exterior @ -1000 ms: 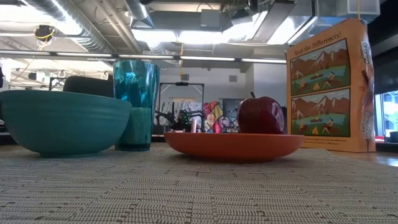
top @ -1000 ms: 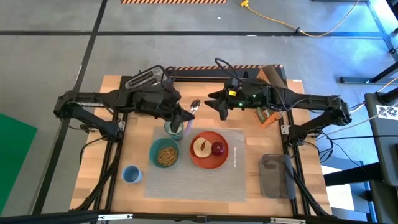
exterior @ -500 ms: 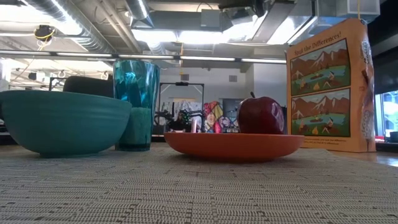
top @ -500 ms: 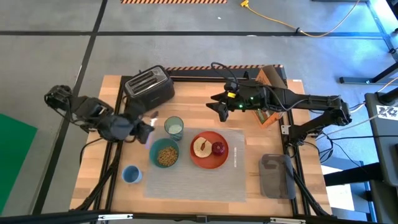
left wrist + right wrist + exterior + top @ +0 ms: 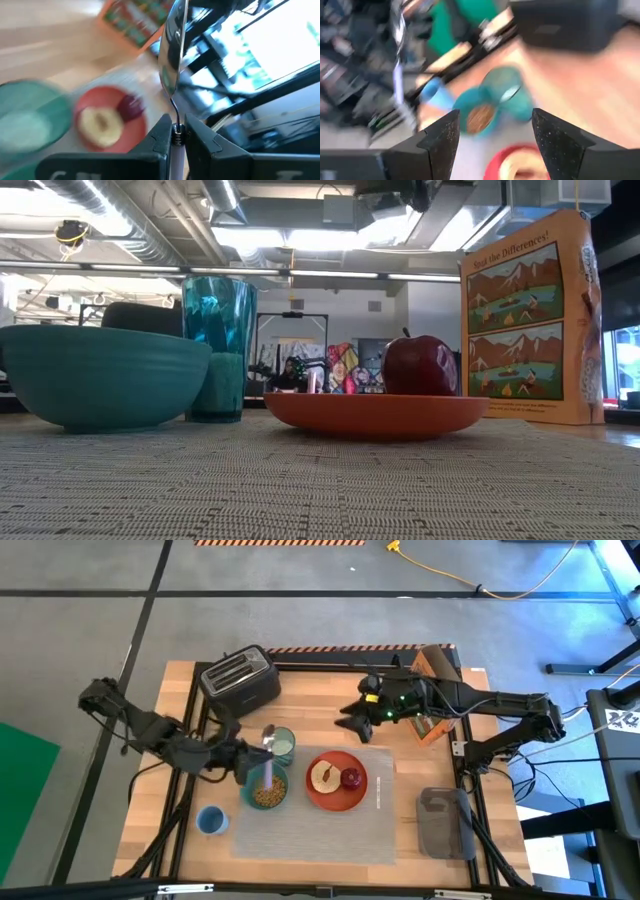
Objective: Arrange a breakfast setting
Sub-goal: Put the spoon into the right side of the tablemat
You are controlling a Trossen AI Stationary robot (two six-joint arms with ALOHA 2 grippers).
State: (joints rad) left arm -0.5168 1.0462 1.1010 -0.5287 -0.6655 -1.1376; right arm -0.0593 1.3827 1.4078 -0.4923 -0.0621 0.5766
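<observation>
Jaws, left: closing tight on the handle of the spoon (image 5: 172,55), the bowl end of it standing up past the fingertips; the left gripper (image 5: 243,761) is hovering over the table's near-left part, just beside the teal bowl (image 5: 265,786).
Jaws, right: standing wide apart and carrying nothing; the right gripper (image 5: 352,720) is moving above the far middle of the table (image 5: 320,690), beyond the plate.
Spoon: showing in the high view as a slim pale rod reaching from the left gripper down over the bowl's cereal, its metal end by the green glass (image 5: 281,745).
Bowl: sitting on the grey placemat (image 5: 320,830), holding brown cereal, just left of the orange-red plate (image 5: 336,798).
Plate: carrying the bagel half (image 5: 323,776) and the red apple (image 5: 351,778), side by side.
Step in hand: judging from the spoon's position, it is being brought to the right gripper, to be handed over.
Doing it well: holding the spoon up and steady for the right gripper to take; steering its far end clear of the glass, which looks easy to tip; letting go only once the right gripper has hold of it.
Risk: the thin handle twisting or slipping in the grip during the move.
</observation>
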